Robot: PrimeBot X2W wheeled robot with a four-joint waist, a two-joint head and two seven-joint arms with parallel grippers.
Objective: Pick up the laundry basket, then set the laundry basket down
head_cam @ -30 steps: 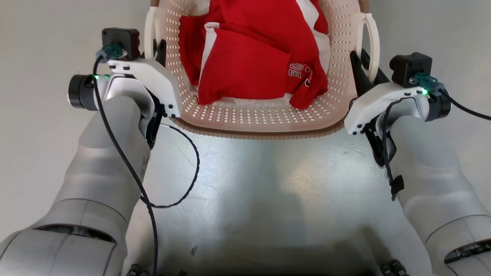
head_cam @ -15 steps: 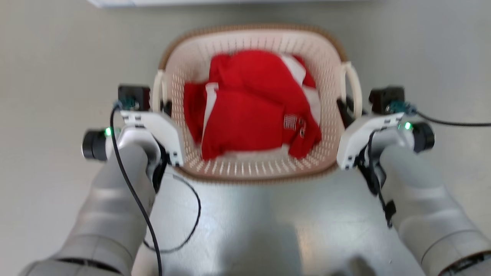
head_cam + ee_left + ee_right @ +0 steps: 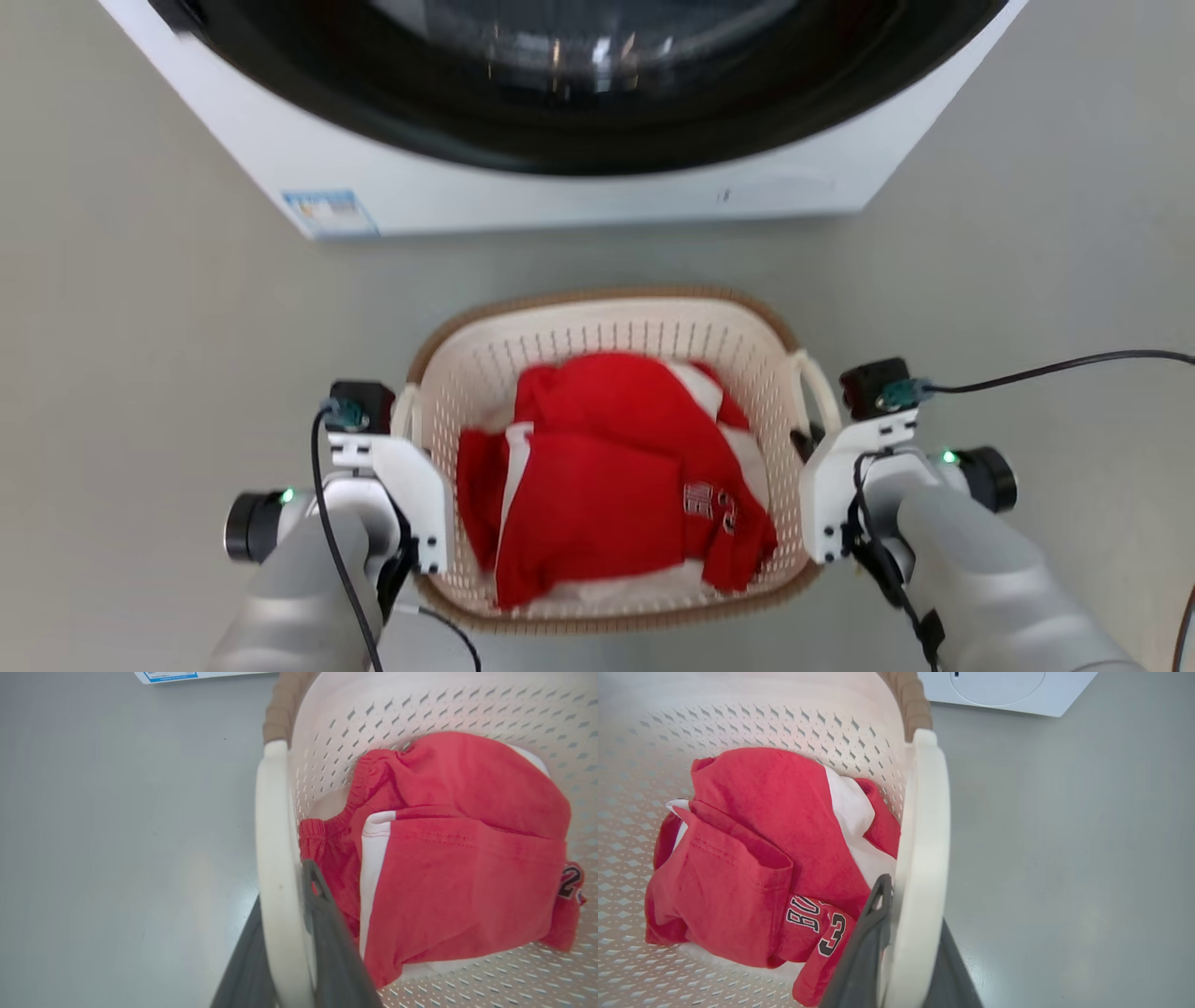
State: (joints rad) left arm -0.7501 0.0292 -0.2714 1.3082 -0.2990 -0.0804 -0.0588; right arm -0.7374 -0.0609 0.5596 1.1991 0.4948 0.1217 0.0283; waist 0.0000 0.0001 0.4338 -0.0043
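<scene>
The laundry basket (image 3: 607, 341), cream-white and perforated with a brown rim, is held between my two arms in front of the washer. A red and white garment (image 3: 607, 476) lies in it. My left gripper (image 3: 403, 425) is shut on the basket's left loop handle (image 3: 275, 835); its dark fingers (image 3: 327, 933) stand on either side of the white loop. My right gripper (image 3: 805, 439) is shut on the right loop handle (image 3: 924, 826), with one finger (image 3: 873, 919) inside the basket and one outside. I cannot tell whether the basket's bottom touches the floor.
A white front-loading washer (image 3: 579, 187) with a dark round door stands just beyond the basket. Grey floor (image 3: 140, 355) spreads left and right of it. Black cables (image 3: 1046, 369) trail from both wrists.
The head camera has swung up and back: the washer has come into view and the basket looks smaller and lower. Both grippers keep their grip on the handles.
</scene>
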